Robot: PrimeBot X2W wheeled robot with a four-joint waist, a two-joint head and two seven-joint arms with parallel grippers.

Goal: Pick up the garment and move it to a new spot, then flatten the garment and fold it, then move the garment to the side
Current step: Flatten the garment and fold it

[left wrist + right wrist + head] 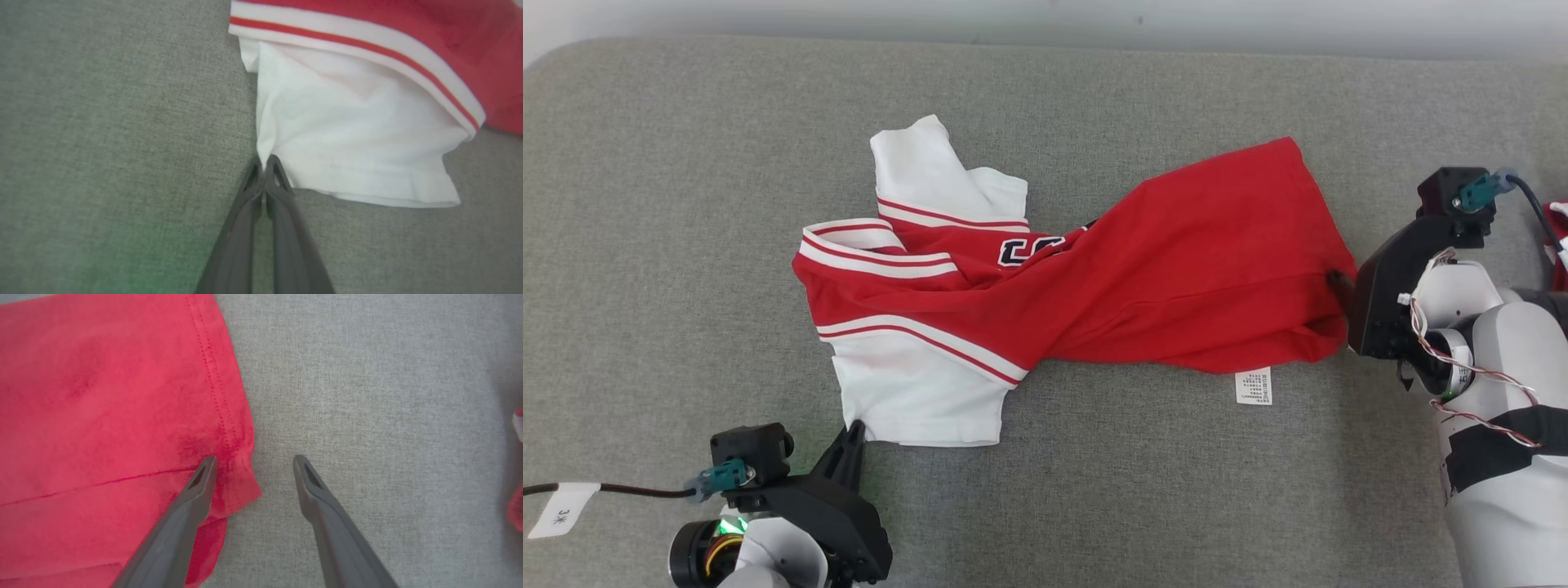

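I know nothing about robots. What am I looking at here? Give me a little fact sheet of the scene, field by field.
Surface: grey padded surface
Garment: red and white shirt, twisted in the middle, neither flat nor folded
Label: white care label sticking out from the near red edge
Left arm: left gripper shut, pinching the corner of a white sleeve
Right arm: right gripper open, straddling the corner of the red hem
Stage: flattening not yet done
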